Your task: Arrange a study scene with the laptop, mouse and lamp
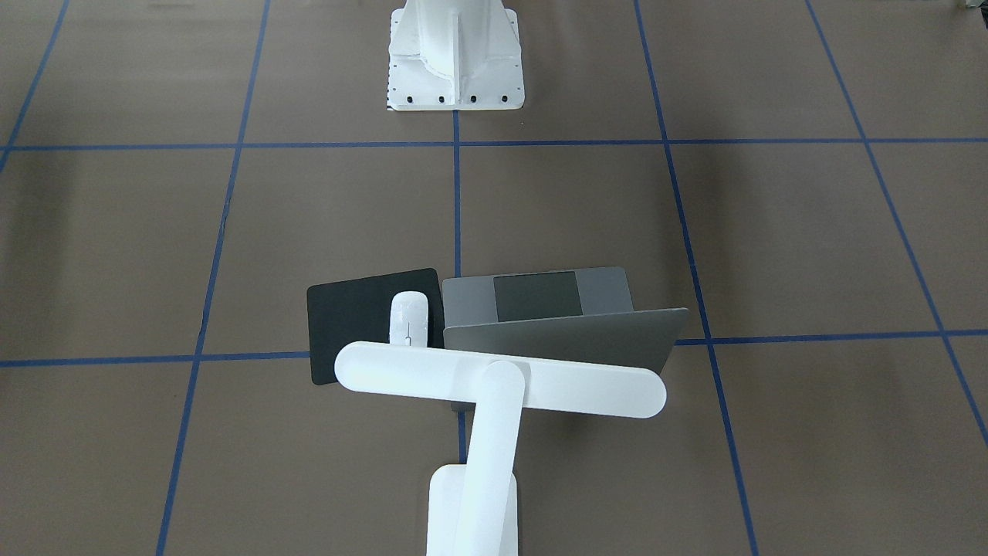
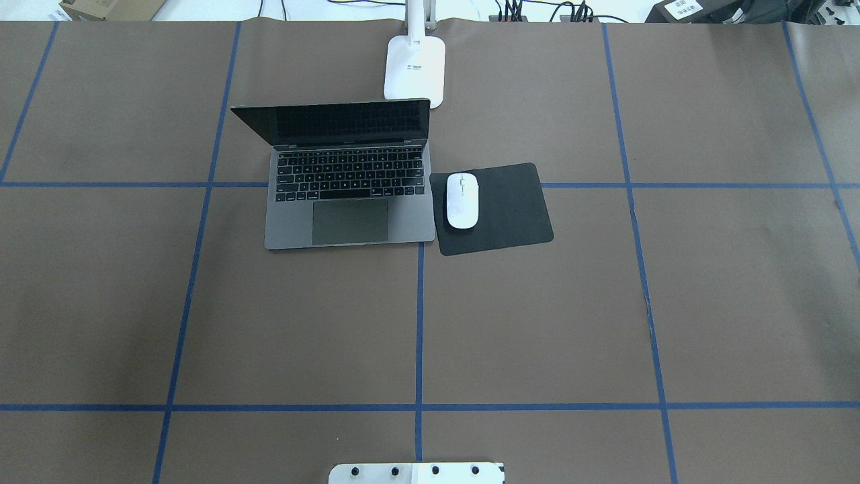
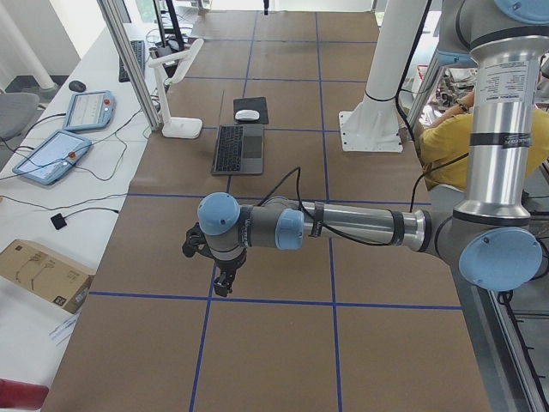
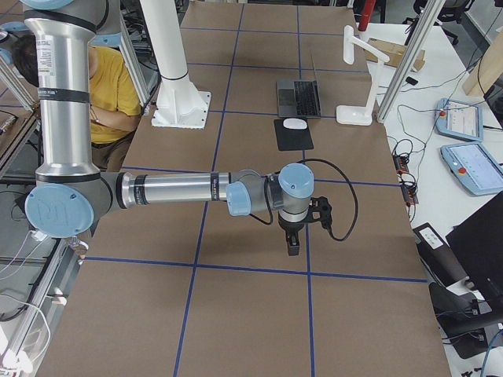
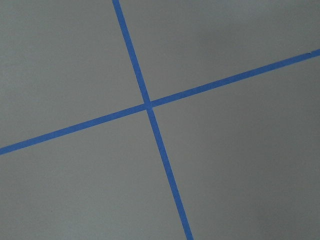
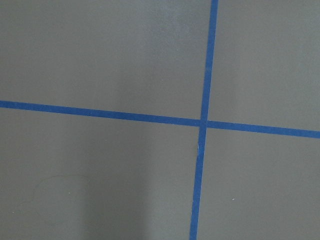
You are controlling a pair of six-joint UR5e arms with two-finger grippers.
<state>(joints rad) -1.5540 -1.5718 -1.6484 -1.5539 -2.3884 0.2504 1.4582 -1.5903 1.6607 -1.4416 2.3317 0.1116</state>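
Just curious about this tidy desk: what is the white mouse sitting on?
The mouse rests on a thin black pad, near the edge beside the laptop. Whatever lies beneath the pad itself is covered.

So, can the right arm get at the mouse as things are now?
Probably yes. The right gripper hangs over the table, and nothing stands between it and the mouse, which lies uncovered on the black pad.

Mostly matt on my feeds.
I see the laptop (image 2: 349, 202) in satin grey metal, the mouse (image 2: 462, 200) glossy white plastic, the lamp (image 1: 502, 382) smooth white, the pad (image 2: 510, 208) dull black, the table (image 2: 537, 323) matt brown paper.
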